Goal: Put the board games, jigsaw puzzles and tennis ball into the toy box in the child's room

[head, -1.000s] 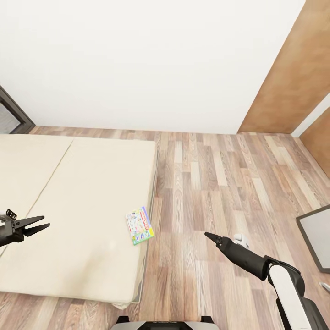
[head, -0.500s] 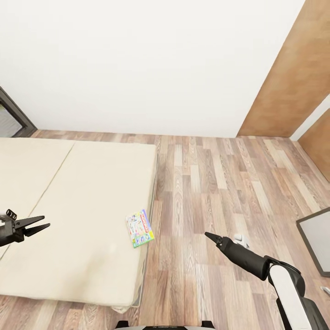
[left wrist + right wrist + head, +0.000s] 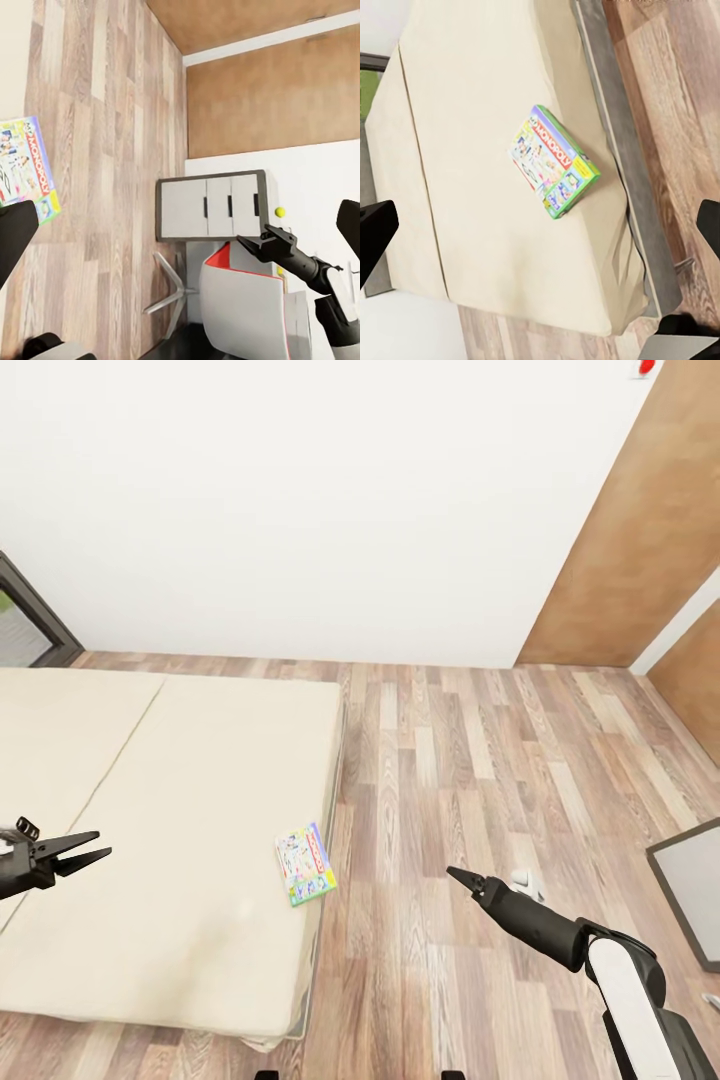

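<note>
A single board game, a Monopoly box with a green edge, is seen lying flat on the cream bed, close to the bed's right edge and toward its near end, with the wood-plank floor just beyond. The main risk is judged to come from that position: if the thin box is approached from the left or pressed at a shallow angle, it could be pushed over the edge onto the floor, and the soft cover may let it sink or tilt so that a pinch on its edge slips. A second risk is judged for the base, since the bed's near right corner lies between the robot and the box and could be struck if the robot is driven closer. The left pincer is held out over the left part of the bed, well apart from the box, its fingers spread and nothing between them. The right pincer is extended forward over the floor, to the right of the box; whether it is open or closed cannot be told from the head view. In the left wrist view the bench with three white drawers is seen, and a small tennis ball beside it.
</note>
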Motion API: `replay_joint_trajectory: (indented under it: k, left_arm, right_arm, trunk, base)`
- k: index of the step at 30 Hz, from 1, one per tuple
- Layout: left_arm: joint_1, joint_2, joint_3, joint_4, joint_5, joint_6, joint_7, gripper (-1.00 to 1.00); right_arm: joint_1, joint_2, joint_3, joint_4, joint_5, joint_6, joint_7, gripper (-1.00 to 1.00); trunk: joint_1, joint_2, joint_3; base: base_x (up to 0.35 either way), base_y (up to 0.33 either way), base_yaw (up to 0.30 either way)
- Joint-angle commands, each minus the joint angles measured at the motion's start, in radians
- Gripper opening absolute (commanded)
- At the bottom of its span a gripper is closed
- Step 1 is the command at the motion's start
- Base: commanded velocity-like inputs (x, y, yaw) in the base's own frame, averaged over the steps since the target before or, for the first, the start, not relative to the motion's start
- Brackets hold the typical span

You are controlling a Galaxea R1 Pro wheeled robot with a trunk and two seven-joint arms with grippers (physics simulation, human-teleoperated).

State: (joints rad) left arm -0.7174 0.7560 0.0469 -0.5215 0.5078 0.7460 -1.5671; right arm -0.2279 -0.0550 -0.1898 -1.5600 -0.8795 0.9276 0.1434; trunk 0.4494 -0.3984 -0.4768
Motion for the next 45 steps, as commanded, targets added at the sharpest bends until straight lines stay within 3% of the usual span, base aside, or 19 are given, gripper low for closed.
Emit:
replay_joint_trajectory:
  k: [1, 45]
  left_arm:
    - [-0.001, 0.000, -0.001, 0.000, 0.000, 0.011, -0.004, 1.00]
    - [-0.001, -0.012, -0.001, 0.000, 0.001, 0.011, -0.004, 1.00]
  right_arm:
    - [-0.001, 0.000, -0.002, 0.000, 0.010, 0.005, 0.010, 1.00]
    - [-0.001, 0.001, -0.005, 0.000, 0.010, 0.005, 0.009, 1.00]
  trunk:
    - [0.001, -0.002, 0.000]
    - [0.001, -0.002, 0.072]
  base:
    - [0.000, 0.000, 0.000]
    - [0.000, 0.000, 0.000]
